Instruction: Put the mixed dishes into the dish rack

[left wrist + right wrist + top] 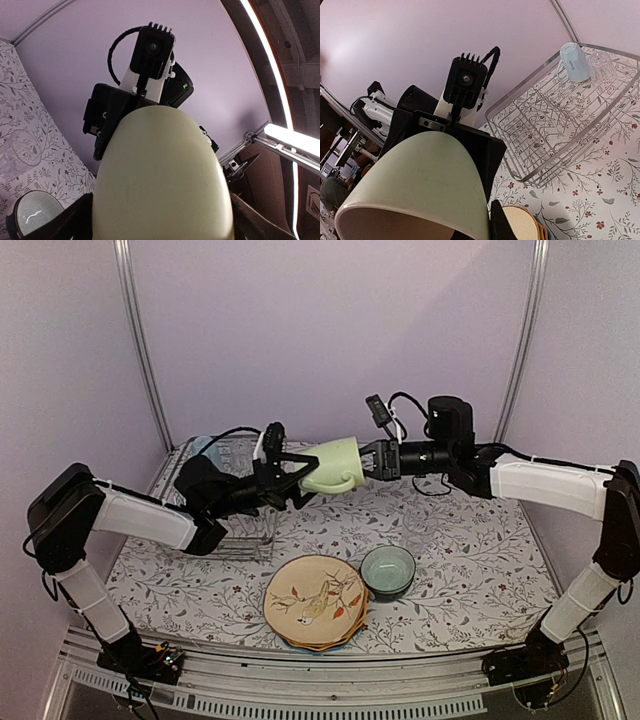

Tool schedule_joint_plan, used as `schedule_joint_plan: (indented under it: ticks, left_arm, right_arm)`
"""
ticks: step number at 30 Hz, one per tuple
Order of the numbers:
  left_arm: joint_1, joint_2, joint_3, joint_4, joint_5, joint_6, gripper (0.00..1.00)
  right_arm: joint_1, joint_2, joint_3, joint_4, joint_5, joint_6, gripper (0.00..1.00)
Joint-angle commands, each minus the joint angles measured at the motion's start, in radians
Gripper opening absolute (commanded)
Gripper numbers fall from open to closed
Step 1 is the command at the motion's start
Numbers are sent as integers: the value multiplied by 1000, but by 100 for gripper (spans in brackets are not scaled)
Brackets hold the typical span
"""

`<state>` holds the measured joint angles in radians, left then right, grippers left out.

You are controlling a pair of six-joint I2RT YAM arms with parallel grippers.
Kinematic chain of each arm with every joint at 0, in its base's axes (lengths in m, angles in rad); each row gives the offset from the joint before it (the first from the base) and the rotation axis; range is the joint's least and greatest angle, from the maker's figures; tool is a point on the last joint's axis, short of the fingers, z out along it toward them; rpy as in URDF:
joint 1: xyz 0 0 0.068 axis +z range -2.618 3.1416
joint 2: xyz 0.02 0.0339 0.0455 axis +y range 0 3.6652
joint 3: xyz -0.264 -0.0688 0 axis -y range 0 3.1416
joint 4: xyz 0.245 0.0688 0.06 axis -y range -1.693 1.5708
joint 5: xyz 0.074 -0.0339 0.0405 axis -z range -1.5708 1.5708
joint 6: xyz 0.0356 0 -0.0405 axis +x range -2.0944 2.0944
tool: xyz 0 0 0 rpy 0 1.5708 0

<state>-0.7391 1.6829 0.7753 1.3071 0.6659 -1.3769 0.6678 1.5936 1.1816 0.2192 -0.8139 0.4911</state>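
Note:
The pale yellow-green mug (335, 465) hangs in mid-air over the table's middle, lying on its side. My right gripper (372, 462) is shut on its rim, one finger (501, 220) outside the wall. My left gripper (300, 485) reaches in from the other side, its jaws wide on either side of the mug's base (162, 180). The silver dish rack (250, 540) stands at the back left, partly behind my left arm. In its far corner (560, 130) sit an upturned light blue mug (574, 62) and a clear glass (602, 65).
A stack of scalloped plates (315, 602), the tan bird-patterned one on top, lies near the front edge. A teal bowl (388, 570) stands just to the right of it. The cloth is floral.

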Motion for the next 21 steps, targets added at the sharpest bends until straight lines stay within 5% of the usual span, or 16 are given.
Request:
schedule_joint_plan:
  ticks: [1, 5, 8, 12, 17, 21]
  left_arm:
    - [-11, -6, 20, 22, 6, 19, 84]
    - [-11, -5, 22, 22, 7, 33, 67]
    - [-10, -5, 24, 32, 15, 46, 44]
    - [4, -21, 10, 21, 23, 58, 1]
    - [53, -112, -34, -96, 21, 133, 0]
    - [114, -258, -29, -415, 0, 304, 0]
  right_arm:
    - [7, 14, 1, 97, -51, 16, 0]
    - [7, 27, 0, 101, -68, 18, 0]
    - [7, 36, -6, 99, -68, 15, 2]
    - [3, 34, -7, 76, -47, 11, 27]
    - [-25, 11, -2, -16, 12, -26, 61]
    - [-63, -36, -20, -72, 62, -52, 76]
